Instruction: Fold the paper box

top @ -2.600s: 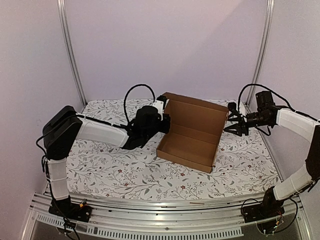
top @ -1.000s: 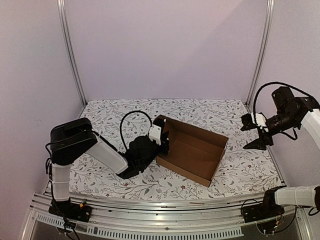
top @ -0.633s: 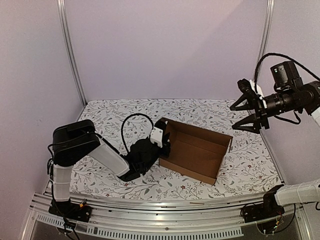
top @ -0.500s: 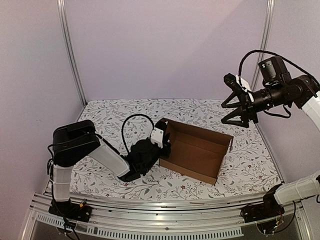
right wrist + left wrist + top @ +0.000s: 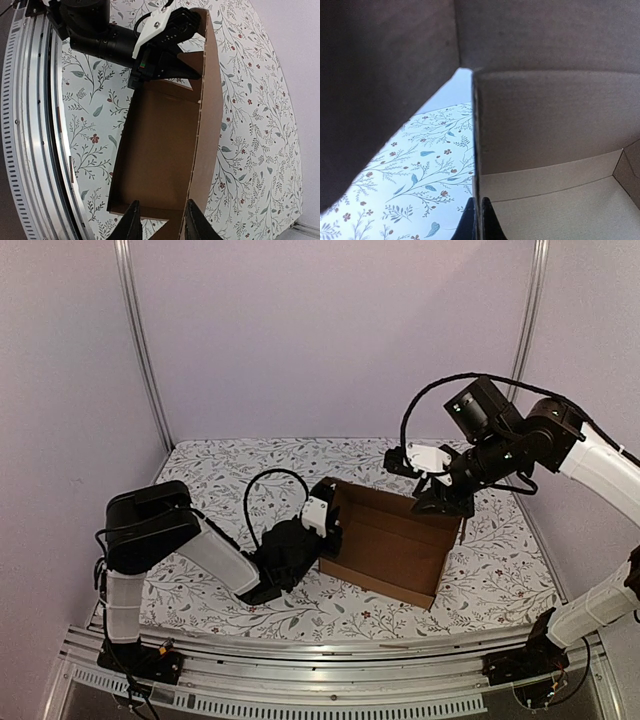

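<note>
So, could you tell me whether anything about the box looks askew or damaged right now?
No damage shows. The paper box sits at a slant to the table's edges, with its tall rear panel standing up, not folded shut; the left gripper pinches its left wall.

No text or label can be read.

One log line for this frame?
left gripper: shut on paper box | right gripper: open, at upright panel top edge

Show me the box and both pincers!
paper box (image 5: 390, 540): top view, on its tall inner wall.
left pincer (image 5: 480, 222): left wrist view, between fingertips pinching the box wall.
right pincer (image 5: 161, 220): right wrist view, between its spread fingertips.
</note>
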